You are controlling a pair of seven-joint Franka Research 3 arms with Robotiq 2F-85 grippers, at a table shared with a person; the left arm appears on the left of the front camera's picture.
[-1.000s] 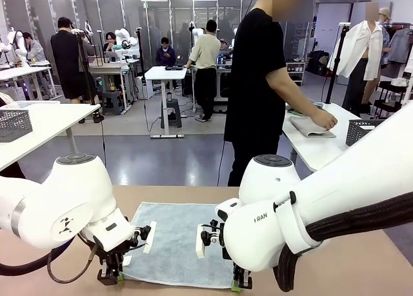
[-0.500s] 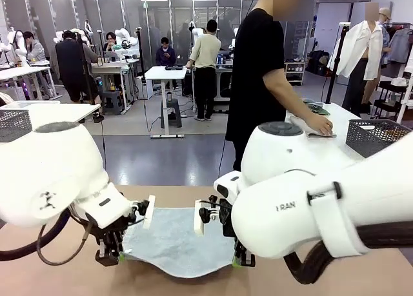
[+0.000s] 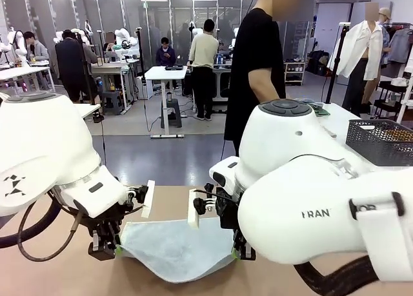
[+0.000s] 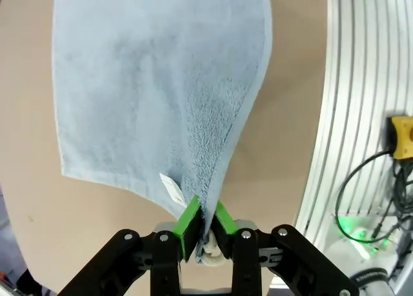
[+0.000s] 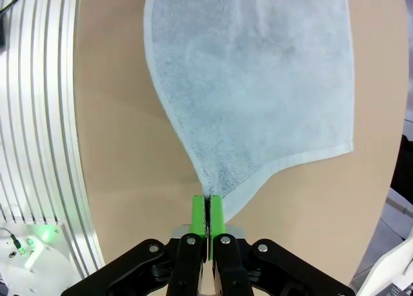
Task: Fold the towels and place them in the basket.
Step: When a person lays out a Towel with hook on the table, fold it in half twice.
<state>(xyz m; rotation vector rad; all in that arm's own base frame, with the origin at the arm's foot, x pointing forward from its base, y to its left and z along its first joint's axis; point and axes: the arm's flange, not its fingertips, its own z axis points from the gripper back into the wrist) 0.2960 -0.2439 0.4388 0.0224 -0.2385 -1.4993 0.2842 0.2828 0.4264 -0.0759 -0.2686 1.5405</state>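
The pale blue-grey towel [image 3: 175,247] is found at the middle of the brown table [image 3: 58,276], toward its near edge. Its two near corners are held up off the tabletop, and the edge between them is seen sagging in a shallow curve. The far part of the towel is laid flat on the table.

The left gripper [image 4: 205,212] is clamped on the towel's left near corner, with the cloth pinched between the green pads and bunched into a ridge rising from them. A small white label [image 4: 171,186] is sewn just beside that corner. The right gripper [image 5: 207,209] is clenched on the right near corner, its pads pressed tight together with only a thin fold of cloth between them.

The basket [image 3: 381,141] is set on a white side table [image 3: 339,118] beyond the brown table's far right corner, well apart from the towel. A person [image 3: 257,70] in a black shirt is seen past the far edge, turned toward that side table.
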